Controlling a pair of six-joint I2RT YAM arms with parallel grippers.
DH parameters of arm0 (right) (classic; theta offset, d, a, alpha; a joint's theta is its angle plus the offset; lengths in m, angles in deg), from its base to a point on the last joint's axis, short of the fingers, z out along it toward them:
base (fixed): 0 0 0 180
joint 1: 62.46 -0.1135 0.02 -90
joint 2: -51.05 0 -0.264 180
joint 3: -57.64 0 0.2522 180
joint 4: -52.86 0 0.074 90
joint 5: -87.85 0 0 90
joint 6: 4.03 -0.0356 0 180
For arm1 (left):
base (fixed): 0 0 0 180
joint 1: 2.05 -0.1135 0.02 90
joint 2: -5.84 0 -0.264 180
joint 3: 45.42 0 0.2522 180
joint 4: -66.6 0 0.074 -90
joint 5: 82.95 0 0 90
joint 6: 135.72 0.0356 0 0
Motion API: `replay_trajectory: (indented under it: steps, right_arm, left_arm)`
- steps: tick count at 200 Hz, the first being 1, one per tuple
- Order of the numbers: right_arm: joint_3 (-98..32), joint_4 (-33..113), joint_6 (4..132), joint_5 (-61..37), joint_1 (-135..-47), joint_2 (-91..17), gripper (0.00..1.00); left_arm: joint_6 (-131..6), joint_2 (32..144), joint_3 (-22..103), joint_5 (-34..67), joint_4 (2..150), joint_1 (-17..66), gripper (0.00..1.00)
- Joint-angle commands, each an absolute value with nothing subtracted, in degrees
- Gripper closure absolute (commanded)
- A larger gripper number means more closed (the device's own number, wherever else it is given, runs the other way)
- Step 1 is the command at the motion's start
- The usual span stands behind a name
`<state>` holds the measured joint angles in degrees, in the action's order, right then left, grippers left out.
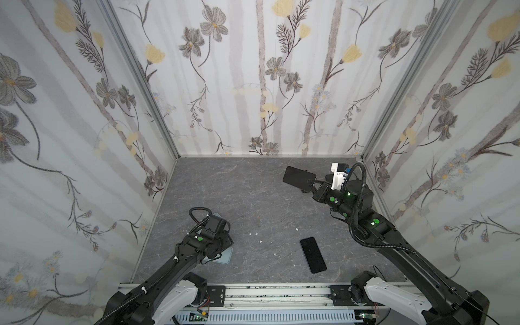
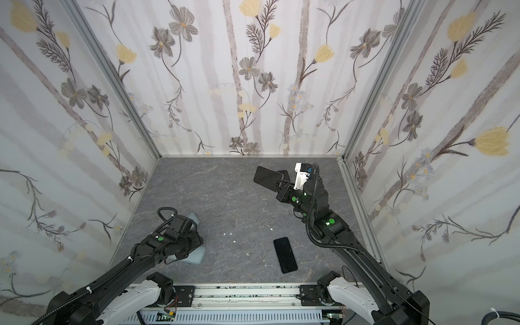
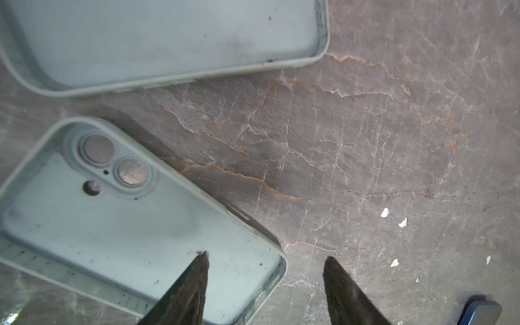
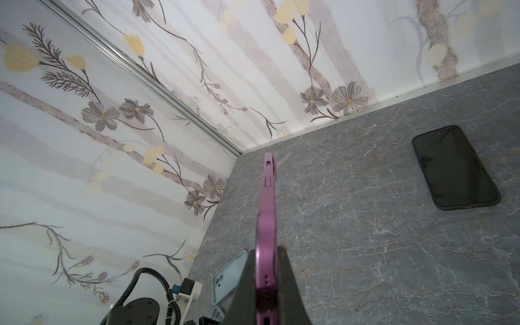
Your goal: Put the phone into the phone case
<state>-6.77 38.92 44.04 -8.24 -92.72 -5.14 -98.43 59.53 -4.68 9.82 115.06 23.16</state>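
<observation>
At five o'clock on the grey worktop, a black phone lies flat. At eight o'clock the left fingers stand apart, one over a pale blue phone case, with a second case just beside it. Far off at two o'clock, the right fingers are clamped on the purple phone, raised off the worktop.

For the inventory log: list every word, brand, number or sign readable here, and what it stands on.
None can be read.
No print shows on the case with lens holes, the second case, the purple phone or the black phone.
The small board below the front rail is too small to tell.
</observation>
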Motion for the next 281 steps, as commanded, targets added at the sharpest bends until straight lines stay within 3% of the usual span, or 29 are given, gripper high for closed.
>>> replay_trajectory:
  steps: [1,68,101,154,227,281]
  right_arm:
    - [-6.0,43.6,44.1,-7.8,-92.6,-4.1,1.0]
    - [-2.9,43.8,44.3,-5.9,-92.1,-1.7,1.0]
    - [-1.4,43.9,44.6,-5.7,-91.6,-1.6,1.0]
    - [-1.4,43.9,45.3,-6.8,-90.3,-0.7,1.0]
    - [-1.9,40.0,46.8,-6.8,-87.0,3.5,1.0]
    - [-2.9,38.0,47.3,-6.6,-85.6,4.9,1.0]
  left_arm:
    - [-97.8,59.6,-4.8,13.6,116.5,23.3,0.36]
    - [-97.0,64.8,-6.5,23.7,113.3,26.1,0.42]
    - [-100.5,68.9,-7.9,33.6,104.0,27.4,0.48]
    - [-104.1,77.5,-3.0,33.2,93.5,31.3,0.49]
    - [-99.2,100.1,12.1,33.2,86.5,38.1,0.48]
    - [-92.3,114.4,28.2,34.6,90.6,42.2,0.47]
